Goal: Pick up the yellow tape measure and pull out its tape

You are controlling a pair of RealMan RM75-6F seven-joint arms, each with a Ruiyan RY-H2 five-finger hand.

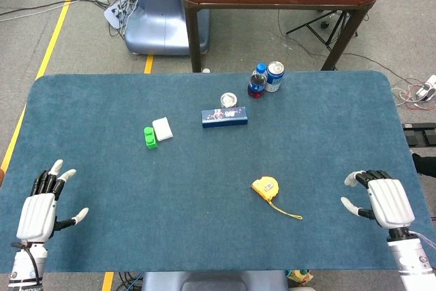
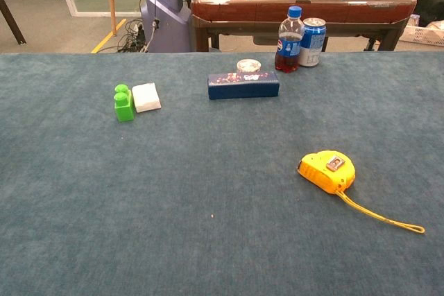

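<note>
On the blue table (image 1: 204,236), the tape measure (image 1: 265,187) lies untouched between spread, empty left hand (image 1: 42,206) and right hand (image 1: 381,197).

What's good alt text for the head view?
A yellow tape measure lies untouched on a blue table, its strap trailing. The left hand and right hand hover open near the table's corners; a green block sits further back.

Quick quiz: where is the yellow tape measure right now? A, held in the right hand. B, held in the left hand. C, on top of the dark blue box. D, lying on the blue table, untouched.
D: the yellow tape measure lies on the table, apart from both open hands.
</note>
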